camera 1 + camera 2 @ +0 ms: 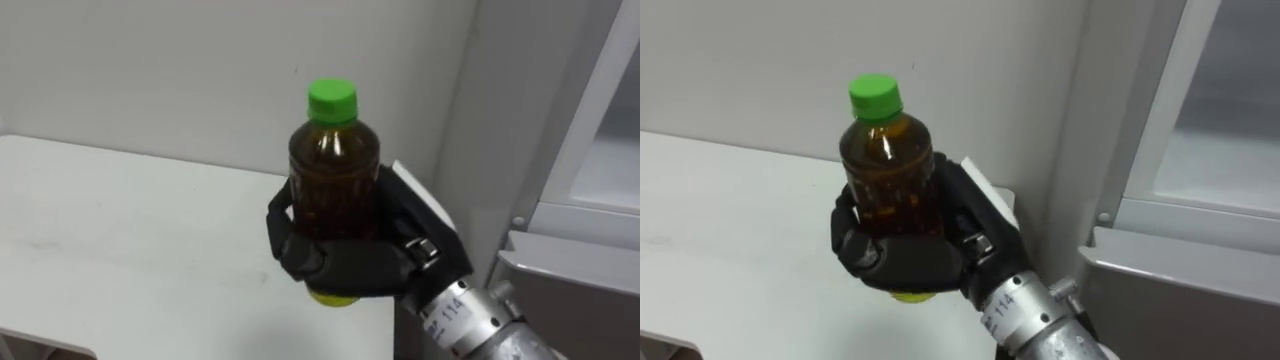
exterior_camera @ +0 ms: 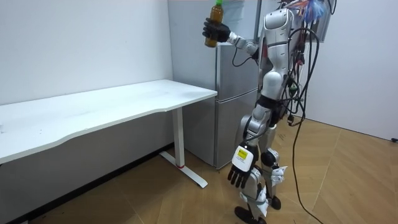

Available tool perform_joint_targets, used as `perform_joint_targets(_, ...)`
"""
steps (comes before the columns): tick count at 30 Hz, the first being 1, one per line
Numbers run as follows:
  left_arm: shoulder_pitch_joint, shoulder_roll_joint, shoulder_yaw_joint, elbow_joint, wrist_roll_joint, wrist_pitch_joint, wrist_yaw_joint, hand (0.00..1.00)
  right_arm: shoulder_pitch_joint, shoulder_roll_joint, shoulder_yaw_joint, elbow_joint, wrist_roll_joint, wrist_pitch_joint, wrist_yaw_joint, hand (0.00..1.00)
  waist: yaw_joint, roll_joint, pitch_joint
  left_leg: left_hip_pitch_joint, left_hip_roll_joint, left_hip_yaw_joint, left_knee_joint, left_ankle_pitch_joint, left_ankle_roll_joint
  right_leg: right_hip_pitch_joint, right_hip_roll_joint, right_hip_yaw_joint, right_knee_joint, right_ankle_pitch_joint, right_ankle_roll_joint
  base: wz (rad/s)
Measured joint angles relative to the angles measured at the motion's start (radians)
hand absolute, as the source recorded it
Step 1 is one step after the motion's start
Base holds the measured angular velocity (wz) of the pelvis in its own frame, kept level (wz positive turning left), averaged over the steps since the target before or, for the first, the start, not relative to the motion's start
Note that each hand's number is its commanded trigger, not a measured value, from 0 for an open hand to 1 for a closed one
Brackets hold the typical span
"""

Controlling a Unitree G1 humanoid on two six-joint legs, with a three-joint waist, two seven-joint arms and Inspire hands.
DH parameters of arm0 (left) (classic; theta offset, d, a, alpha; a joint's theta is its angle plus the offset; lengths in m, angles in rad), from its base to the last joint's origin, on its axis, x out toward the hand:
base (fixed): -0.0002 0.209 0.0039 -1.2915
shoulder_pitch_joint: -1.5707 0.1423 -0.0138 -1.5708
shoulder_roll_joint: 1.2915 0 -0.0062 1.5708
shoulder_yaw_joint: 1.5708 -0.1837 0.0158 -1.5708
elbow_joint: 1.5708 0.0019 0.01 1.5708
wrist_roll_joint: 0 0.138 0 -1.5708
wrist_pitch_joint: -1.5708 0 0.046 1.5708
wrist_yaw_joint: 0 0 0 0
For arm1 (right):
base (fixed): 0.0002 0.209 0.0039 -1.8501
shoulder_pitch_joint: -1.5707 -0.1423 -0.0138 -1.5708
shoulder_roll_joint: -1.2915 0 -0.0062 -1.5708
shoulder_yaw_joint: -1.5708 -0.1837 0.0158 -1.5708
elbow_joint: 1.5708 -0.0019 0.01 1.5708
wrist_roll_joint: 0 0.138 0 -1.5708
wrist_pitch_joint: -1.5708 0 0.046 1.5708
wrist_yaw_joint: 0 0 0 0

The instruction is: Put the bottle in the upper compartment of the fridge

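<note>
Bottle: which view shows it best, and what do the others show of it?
The left eye view: the bottle is close, upright, green cap and brown liquid plain, the right hand curled round its lower half. The right eye view shows much the same. The room view shows it small, held high by the fridge.

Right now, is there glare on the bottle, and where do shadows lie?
Left eye view: small bright glints on the shoulder of the green-capped bottle, its brown liquid lit amber, and the right hand gripping it is dark. Right eye view: a similar glint on the shoulder, below the cap. Room view: even light, with a soft shadow under the white table.
</note>
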Motion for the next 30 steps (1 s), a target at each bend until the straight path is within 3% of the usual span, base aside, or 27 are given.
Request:
perform_joint_targets(7,0.008,0.003,0.000,0.008,0.000,-0.030,0.001,0.00,0.029,-0.001,-0.062,-0.058,0.002,-0.001,0.018,1.00,-0.029,-0.008,-0.0056,0.014,0.002,0.005,-0.017,0.000,0.000,0.006,0.003,0.011,0.000,0.000,0.000,-0.03)
perform_joint_targets(16,0.019,0.009,0.052,0.008,0.000,-0.031,0.001,0.00,0.045,-0.020,-0.155,-0.082,0.007,0.000,0.014,1.00,-0.048,-0.028,-0.0165,0.014,0.005,0.021,-0.014,0.000,0.000,-0.001,0.004,0.024,0.000,0.000,0.000,-0.05)
perform_joint_targets(21,0.035,0.010,0.076,0.006,0.000,-0.036,0.001,0.00,0.045,-0.044,-0.239,-0.111,0.008,-0.002,-0.009,1.00,-0.071,-0.035,-0.0156,0.015,0.006,0.030,-0.015,0.000,0.000,-0.004,0.004,0.024,0.000,0.000,0.000,-0.04)
perform_joint_targets(23,0.039,0.011,0.077,0.006,0.000,-0.054,0.002,0.00,0.045,-0.066,-0.272,-0.118,0.007,-0.003,-0.026,1.00,-0.086,-0.037,-0.0141,0.016,0.006,0.030,-0.016,0.000,0.000,-0.003,0.004,0.024,0.000,0.000,0.000,0.00)
perform_joint_targets(30,0.044,0.015,0.107,0.006,-0.001,-0.079,0.005,0.00,0.080,-0.088,-0.337,-0.149,-0.001,-0.013,-0.093,1.00,-0.111,-0.047,-0.0129,0.018,0.010,0.036,-0.018,0.000,-0.001,-0.006,0.007,0.025,0.002,0.000,0.000,-0.03)
